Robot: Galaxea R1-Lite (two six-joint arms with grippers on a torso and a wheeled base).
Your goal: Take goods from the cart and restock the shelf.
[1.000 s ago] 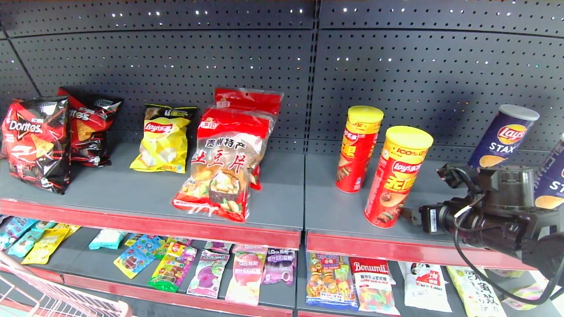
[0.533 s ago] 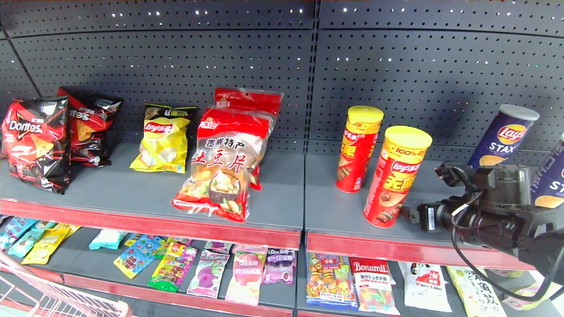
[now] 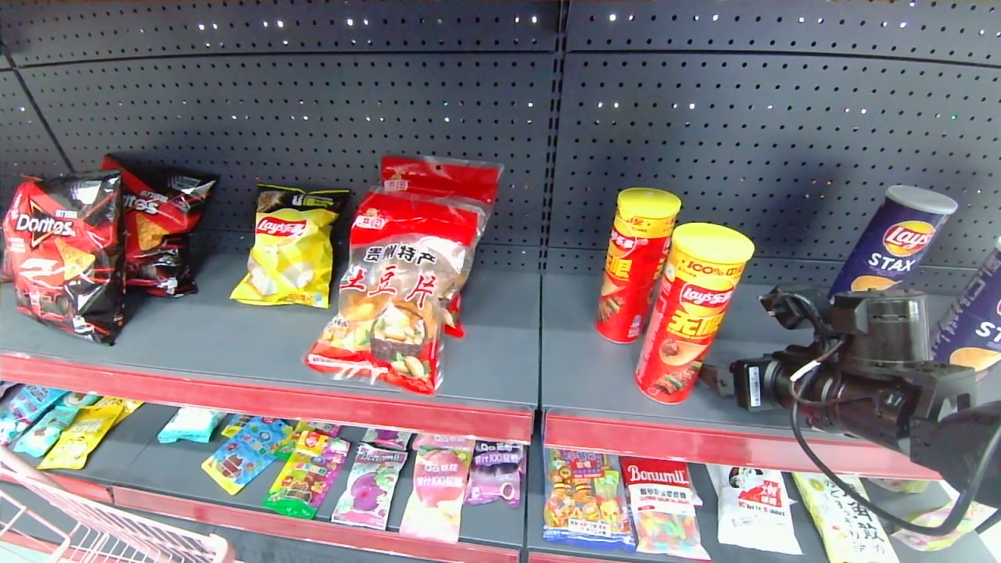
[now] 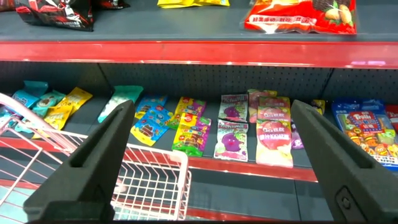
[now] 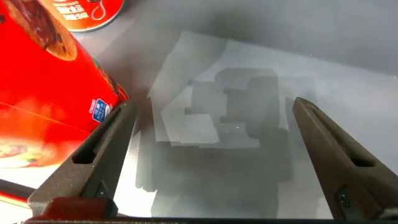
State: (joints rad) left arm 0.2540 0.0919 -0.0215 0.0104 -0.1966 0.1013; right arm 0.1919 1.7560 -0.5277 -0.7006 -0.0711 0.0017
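The right gripper (image 5: 211, 168) hangs low over the grey top shelf (image 3: 235, 344), at the lower right of the head view. Its fingers (image 5: 93, 168) are spread wide apart and hold nothing. One finger is just beside the base of the front red can (image 3: 692, 313); whether they touch cannot be told. This can, with a yellow lid, stands near the shelf's red front edge at right of centre and tilts slightly to the right. The rear red can (image 3: 635, 266) stands just behind it and to its left, leaning the same way. Two blue cans (image 3: 891, 242) lean at the far right of the frame.

On the left half of the shelf are black-and-red chip bags (image 3: 62, 250) at the far left, then a yellow bag (image 3: 291, 246), then two clear red-topped bags (image 3: 399, 297) near the middle, one behind the other.

The left gripper (image 4: 211, 162) hovers with its fingers wide open and empty, above the pink wire cart (image 4: 155, 180), which sits at the lower left of its view. Beyond it, the lower shelf (image 4: 205, 165) carries rows of small bright candy packets (image 4: 273, 134).
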